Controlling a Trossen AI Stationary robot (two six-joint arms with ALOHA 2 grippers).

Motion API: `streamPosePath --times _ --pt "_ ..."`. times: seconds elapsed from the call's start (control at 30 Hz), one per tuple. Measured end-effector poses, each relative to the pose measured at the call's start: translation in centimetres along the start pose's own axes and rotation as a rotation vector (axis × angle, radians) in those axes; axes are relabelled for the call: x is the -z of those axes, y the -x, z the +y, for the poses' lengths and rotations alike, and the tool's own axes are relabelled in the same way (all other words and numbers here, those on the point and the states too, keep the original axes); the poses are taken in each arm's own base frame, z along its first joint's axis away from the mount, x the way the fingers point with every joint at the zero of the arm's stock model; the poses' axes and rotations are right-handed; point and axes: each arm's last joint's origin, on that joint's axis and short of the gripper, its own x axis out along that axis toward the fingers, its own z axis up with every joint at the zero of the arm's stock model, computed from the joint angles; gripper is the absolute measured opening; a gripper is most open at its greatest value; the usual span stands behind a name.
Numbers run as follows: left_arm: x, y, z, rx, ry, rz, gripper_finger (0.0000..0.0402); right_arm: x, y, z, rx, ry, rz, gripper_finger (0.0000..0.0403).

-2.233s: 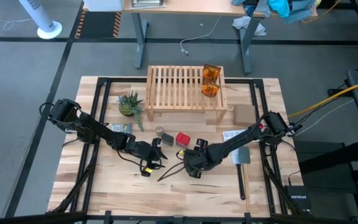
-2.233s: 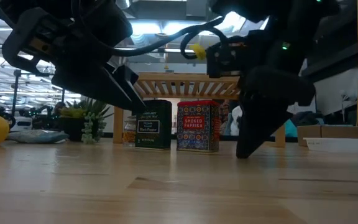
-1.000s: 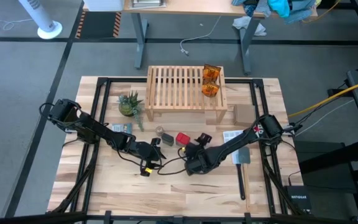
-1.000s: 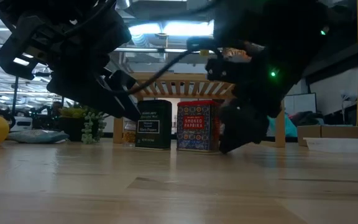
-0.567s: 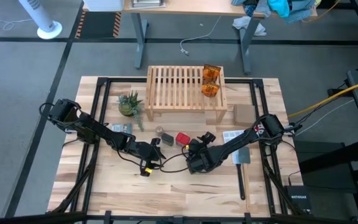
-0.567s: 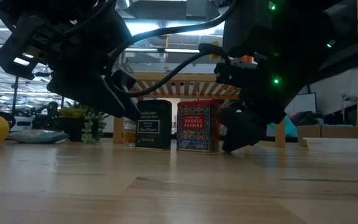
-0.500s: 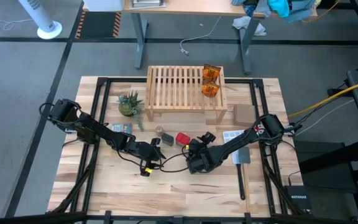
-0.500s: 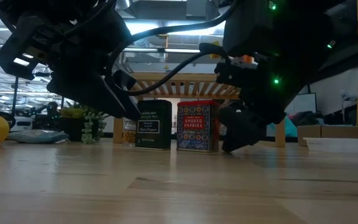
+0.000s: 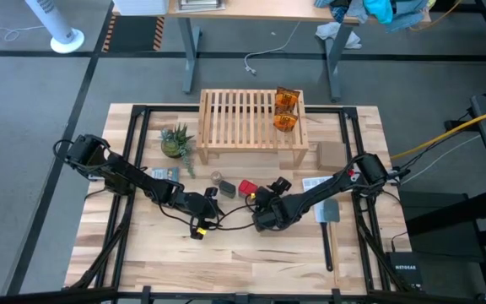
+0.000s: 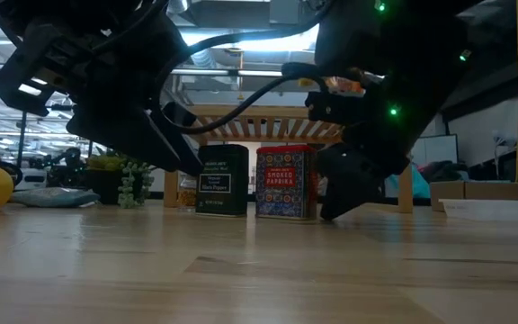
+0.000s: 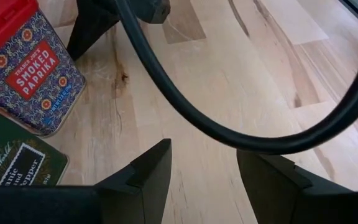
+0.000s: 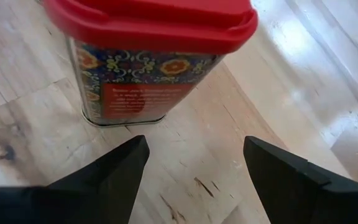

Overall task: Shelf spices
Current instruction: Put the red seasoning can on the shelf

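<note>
Just ahead of the right gripper [image 12: 191, 165], mostly in line with the left of its two spread fingers in its wrist view and not yet between the fingers themselves, stands the red tin [image 12: 149, 57] — upright on the table [image 9: 226, 253], untouched, with bare wood showing between it and both dark fingertips. The jaws are wide and hold nothing. The tin has a glossy red lid and a patterned blue body with a red label; the left wrist view reads it as smoked paprika [image 11: 27, 65]. Touching or just beside it, on the side away from the right gripper, stands the dark grey box [image 10: 222, 180], a dark green-black tin with a pale label, and beyond that the tiny clear jar [image 9: 216, 178]. The left gripper [image 11: 201, 168] hangs low over the table in front of the box and tin, its fingers also parted and empty, with a black cable [image 11: 229, 118] looping across its view. In the high view the two grippers sit near each other at the table's middle, the left gripper [image 9: 212, 203] and the right gripper [image 9: 264, 192] either side of the tin [image 9: 248, 187]. Behind them stands the shelf [image 9: 239, 118] — a light-wood slatted rack — with the two orange packets [image 9: 286, 109] already on its right end.
</note>
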Motion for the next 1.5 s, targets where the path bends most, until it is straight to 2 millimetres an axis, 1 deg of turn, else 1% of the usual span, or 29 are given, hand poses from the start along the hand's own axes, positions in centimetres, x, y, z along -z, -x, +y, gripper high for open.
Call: streamPosePath --times 0.2,0.43,0.57,0.73,0.9,1.13,1.5 --pt "0.1 0.0 0.0 0.0 0.002 0.008 0.0175 -0.1 0.4 -0.1 -0.028 0.023 0.019 0.0282" --pt "0.2 0.0 0.0 -0.001 0.003 0.018 0.0175 -0.8 2.5 -1.1 -0.091 0.016 0.042 0.0282" --pt "0.2 0.0 0.0 -0.001 0.003 0.017 0.0175 -1.1 2.8 -1.1 -0.1 0.007 0.023 0.0282" --pt "0.2 0.0 0.0 -0.001 0.003 0.017 0.0175 -1.3 2.5 -0.8 -0.116 -0.037 -0.044 0.0282" --pt "0.2 0.0 0.0 -0.001 0.003 0.017 0.0175 -1.1 2.0 -0.6 -0.146 -0.039 -0.096 0.0282" --pt "0.2 0.0 0.0 -0.001 0.003 0.016 0.0175 -0.8 1.4 -0.8 -0.108 -0.08 -0.194 0.0282" --pt "0.2 0.0 0.0 -0.001 0.003 0.016 0.0175 -0.4 0.7 -0.6 -0.179 -0.141 -0.321 0.0282"
